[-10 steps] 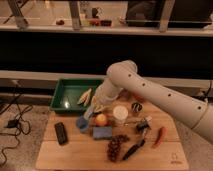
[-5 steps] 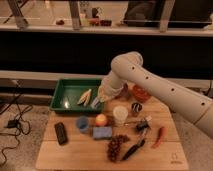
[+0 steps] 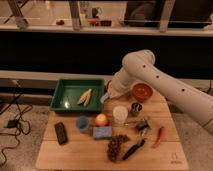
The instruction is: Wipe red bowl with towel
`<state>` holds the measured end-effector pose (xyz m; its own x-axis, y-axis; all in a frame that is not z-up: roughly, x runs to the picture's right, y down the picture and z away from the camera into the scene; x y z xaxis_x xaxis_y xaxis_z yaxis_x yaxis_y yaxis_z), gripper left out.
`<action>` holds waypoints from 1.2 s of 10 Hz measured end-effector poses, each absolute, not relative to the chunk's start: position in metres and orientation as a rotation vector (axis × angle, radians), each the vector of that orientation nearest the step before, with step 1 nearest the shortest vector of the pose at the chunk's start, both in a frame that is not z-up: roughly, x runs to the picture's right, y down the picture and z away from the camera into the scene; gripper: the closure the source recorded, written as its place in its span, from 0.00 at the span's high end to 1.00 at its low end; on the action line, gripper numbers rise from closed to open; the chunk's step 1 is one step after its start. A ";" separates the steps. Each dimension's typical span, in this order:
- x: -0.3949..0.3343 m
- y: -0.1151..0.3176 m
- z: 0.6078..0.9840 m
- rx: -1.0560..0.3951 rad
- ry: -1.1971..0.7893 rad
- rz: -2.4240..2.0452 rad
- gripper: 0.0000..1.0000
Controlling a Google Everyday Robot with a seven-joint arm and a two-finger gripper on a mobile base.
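Claw (image 3: 107,96): raised between green tray (image 3: 64,93) and red bowl (image 3: 142,92); whether apart or together, I cannot tell.
Around: white cup (image 3: 120,113), metal cup (image 3: 135,107) just in front on the worktop (image 3: 75,155).

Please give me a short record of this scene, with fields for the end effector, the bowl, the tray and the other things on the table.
end effector: raised over the table's back edge, between tray and bowl
bowl: red, upright, back right, beside the arm
tray: green, back left, holding a pale yellow item
table: wooden
middle row: blue cup, orange, white cup
front: remote, sponge, grapes
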<state>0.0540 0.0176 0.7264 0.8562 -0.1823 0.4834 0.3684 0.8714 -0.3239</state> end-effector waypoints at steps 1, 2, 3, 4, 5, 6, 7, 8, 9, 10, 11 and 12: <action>0.070 0.015 0.733 -0.423 -0.442 -0.271 0.20; 0.083 0.011 0.742 -0.425 -0.427 -0.252 0.20; 0.101 -0.006 0.762 -0.428 -0.396 -0.231 0.20; 0.108 -0.015 0.770 -0.428 -0.386 -0.225 0.20; 0.112 -0.023 0.777 -0.429 -0.377 -0.223 0.20; 0.113 -0.024 0.778 -0.430 -0.376 -0.223 0.20; 0.114 -0.024 0.778 -0.431 -0.375 -0.222 0.20; 0.116 -0.023 0.777 -0.431 -0.374 -0.220 0.20; 0.115 -0.024 0.778 -0.431 -0.374 -0.221 0.20; 0.114 -0.024 0.778 -0.431 -0.375 -0.222 0.20; 0.113 -0.024 0.778 -0.431 -0.376 -0.221 0.20; 0.116 -0.026 0.781 -0.430 -0.372 -0.212 0.20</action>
